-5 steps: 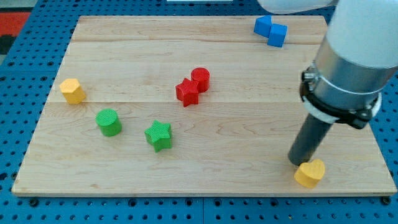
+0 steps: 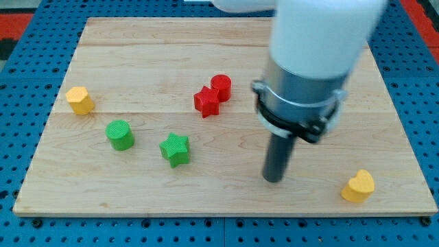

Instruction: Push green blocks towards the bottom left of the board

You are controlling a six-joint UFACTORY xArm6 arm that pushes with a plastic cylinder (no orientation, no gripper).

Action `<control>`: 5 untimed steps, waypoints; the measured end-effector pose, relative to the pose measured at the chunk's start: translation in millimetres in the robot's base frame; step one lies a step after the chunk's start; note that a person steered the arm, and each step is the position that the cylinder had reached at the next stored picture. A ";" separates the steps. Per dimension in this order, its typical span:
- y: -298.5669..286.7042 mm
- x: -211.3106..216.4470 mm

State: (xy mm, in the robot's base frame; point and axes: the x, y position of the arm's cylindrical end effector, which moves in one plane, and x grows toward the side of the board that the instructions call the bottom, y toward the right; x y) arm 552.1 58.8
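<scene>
Two green blocks, two red, two yellow; my tip right of all but the yellow heart, perhaps hiding others.

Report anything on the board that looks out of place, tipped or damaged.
Nothing stands out. The green cylinder, green star, both red blocks and both yellow blocks lie flat on the board, undamaged. My tip is moving, right of the star, touching nothing.

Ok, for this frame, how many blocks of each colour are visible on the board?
Green: 2, the green cylinder and green star
Red: 2, the red star and red cylinder
Yellow: 2, the yellow block at the view's left and yellow heart
Blue: 0 visible
Total: 6
</scene>
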 end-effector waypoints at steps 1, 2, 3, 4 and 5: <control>-69.2 -7.6; -141.3 -15.1; -188.0 -26.4; -171.5 -27.3; -162.7 -49.7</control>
State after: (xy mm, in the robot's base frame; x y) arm 502.4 -103.9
